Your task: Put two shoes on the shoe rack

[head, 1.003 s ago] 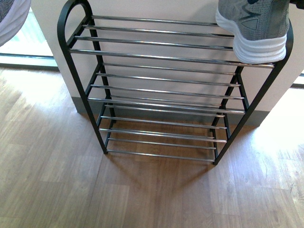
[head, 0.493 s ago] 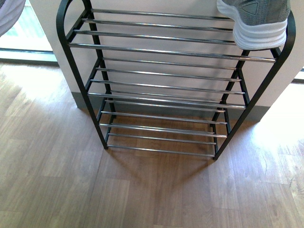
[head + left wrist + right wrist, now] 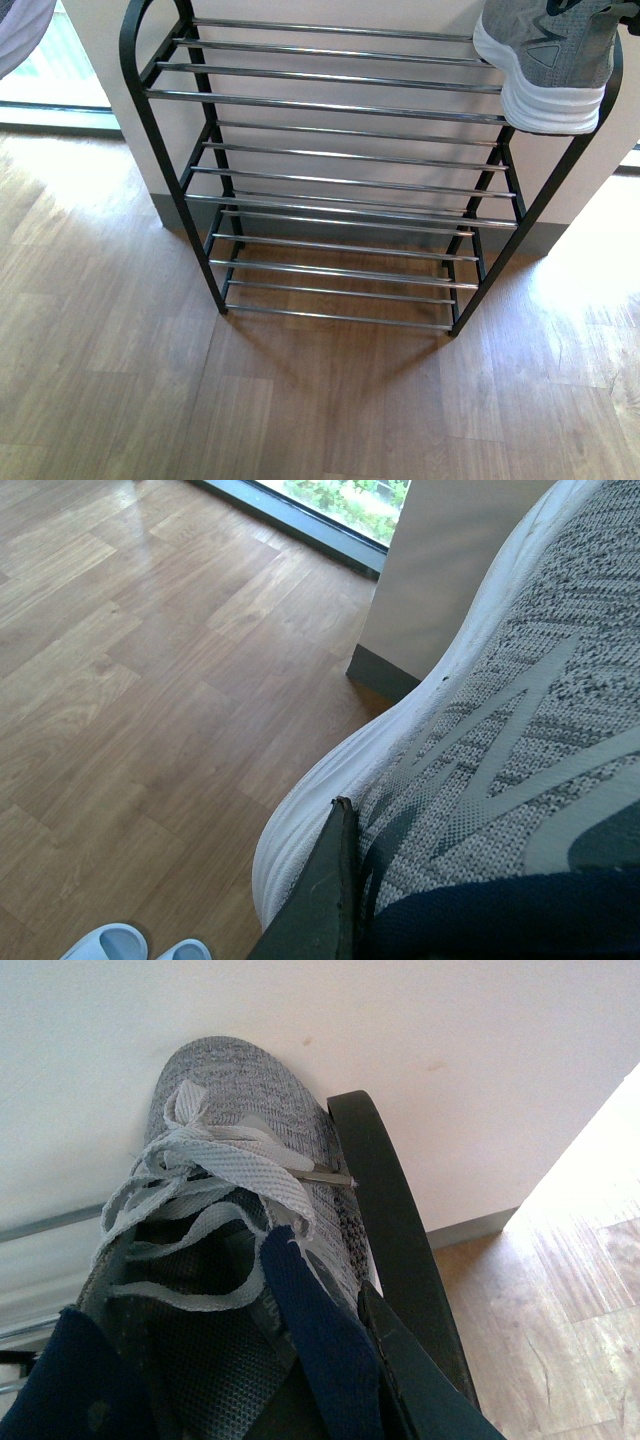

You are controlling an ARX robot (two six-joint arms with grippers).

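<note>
At the right end of the shoe rack's (image 3: pixel 320 105) top tier, the first shoe (image 3: pixel 545 65) lies toe toward the wall (image 3: pixel 450 1040). Its white heel overhangs the front chrome bar, and its side is just beside the black frame's rounded end. Whether the sole bears fully on the bars or hangs a shade above them, I cannot tell.

The right gripper (image 3: pixel 340 1360) shows one dark finger along the shoe's outer wall, between shoe and frame. The other is hidden inside the collar, so I judge it clamped on the shoe. The loose laces (image 3: pixel 200 1160) trail near it.

The likeliest trouble is the overhang. If the shoe is let go with so much heel past the front bar, it may tip off and drop to the wood floor (image 3: pixel 300 400). The thin bars give little footing, and a tilted sole could slide along them. The outer finger has scant room beside the frame, so on opening or withdrawing it may catch the frame, the collar or a lace and drag the shoe out.

The second shoe (image 3: pixel 520 730) is pinched at its collar by the left gripper (image 3: pixel 355 890), held clear of the floor near the wall's corner, with pale slippers (image 3: pixel 130 945) below. Setting it down too close could knock the first shoe loose.
</note>
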